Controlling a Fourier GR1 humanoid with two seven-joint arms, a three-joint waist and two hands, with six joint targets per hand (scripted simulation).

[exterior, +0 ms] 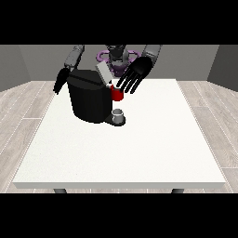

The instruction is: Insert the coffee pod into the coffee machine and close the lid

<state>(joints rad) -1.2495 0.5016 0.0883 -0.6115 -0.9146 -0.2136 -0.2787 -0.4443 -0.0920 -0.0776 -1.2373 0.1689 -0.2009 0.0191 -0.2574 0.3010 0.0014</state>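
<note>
I see the robot hand at the view's right (135,74), fingers spread wide, holding nothing, above the black boxy coffee machine (89,100); the other robot hand (60,82) hangs, fingers unclear.

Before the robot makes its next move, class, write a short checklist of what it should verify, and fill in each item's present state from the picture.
1. Lid raised so the machine can take a pod: ok, it stands tilted up.
2. Coffee machine upright on the table: ok.
3. Hand at the view's right open: ok, fingers spread, hovering by the lid.
4. Coffee pod located: cannot tell; a grey thing sits at the machine's base.
5. Hand at the view's left clear of the machine: cannot tell.
6. Lid closed: not ok.
</note>
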